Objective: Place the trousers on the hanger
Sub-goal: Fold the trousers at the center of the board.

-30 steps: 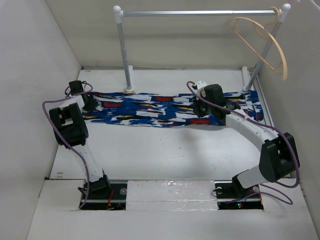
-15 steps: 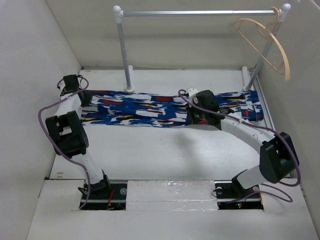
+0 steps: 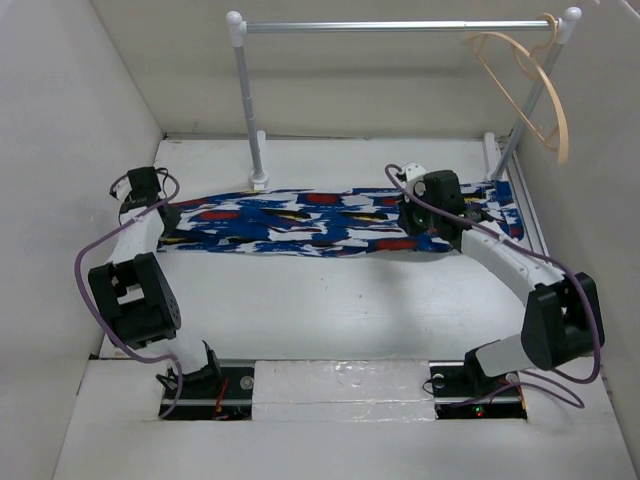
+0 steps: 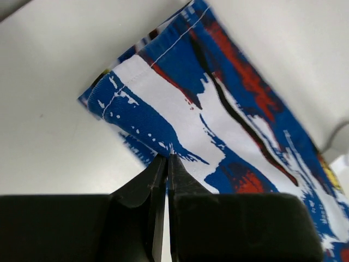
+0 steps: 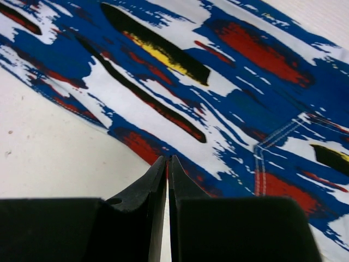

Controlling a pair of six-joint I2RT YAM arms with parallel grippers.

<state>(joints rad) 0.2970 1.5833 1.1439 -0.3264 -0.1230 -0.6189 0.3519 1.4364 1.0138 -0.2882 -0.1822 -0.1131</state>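
Observation:
The trousers (image 3: 300,218) lie stretched out flat, left to right, across the far half of the table. My left gripper (image 3: 166,214) is at their left end. In the left wrist view it (image 4: 167,158) is shut on the edge of the cloth (image 4: 229,103), near the hem. My right gripper (image 3: 424,234) is above the near edge towards the right end. In the right wrist view it (image 5: 167,160) is shut and empty above the print cloth (image 5: 218,82). The tan hanger (image 3: 548,95) hangs by its hook from the right end of the rail, apart from both grippers.
A silver rail (image 3: 400,27) on white posts (image 3: 245,100) spans the back of the table, above and behind the trousers. White walls close in the left, right and back. Bare table (image 3: 330,300) lies between the trousers and the arm bases.
My right gripper slid left along the trousers, then back right without the cloth. My left gripper rose and shifted slightly left. The trousers' left end is now more gathered. The hanger has swung a little.

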